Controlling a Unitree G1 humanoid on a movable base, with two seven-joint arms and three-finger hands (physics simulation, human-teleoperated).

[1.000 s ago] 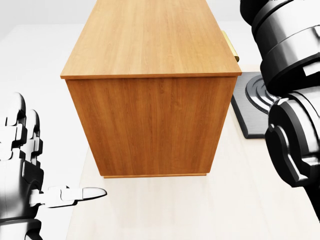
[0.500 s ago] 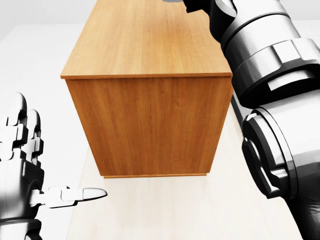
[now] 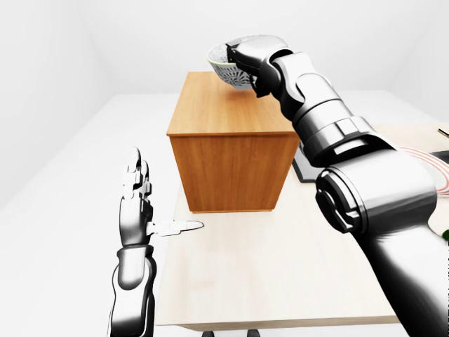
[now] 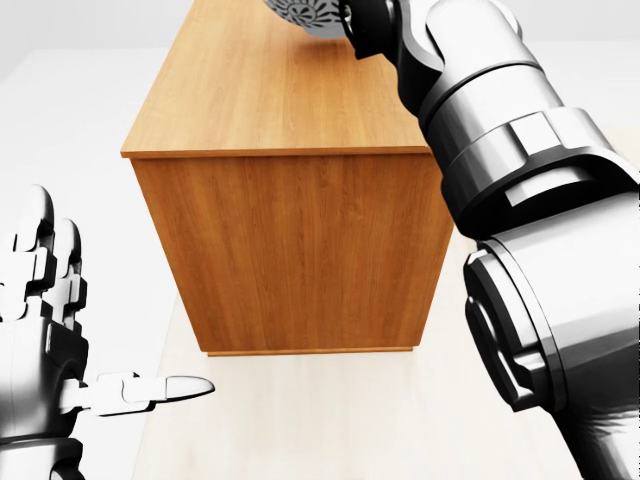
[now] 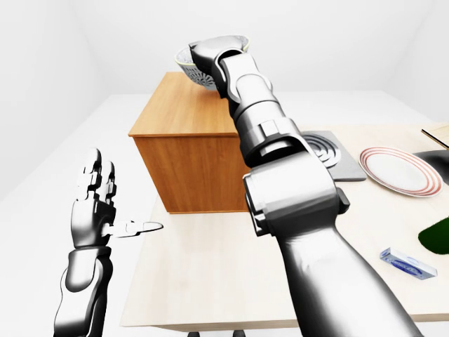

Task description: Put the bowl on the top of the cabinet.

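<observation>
wooden cabinet point(image 3: 231, 133), bowl point(image 3: 228, 67) above — plate point(image 5: 395, 170), burner point(image 5: 327, 154) right

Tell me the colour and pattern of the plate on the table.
The plate is white with thin red rings round its rim, clearest in the right-eye view.

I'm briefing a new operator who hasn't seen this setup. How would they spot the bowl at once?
Find the tall wooden cabinet on the table. Held above its top by the right hand is the bowl: pale and patterned, the only thing off the table, unlike the flat red-rimmed plate.
</observation>
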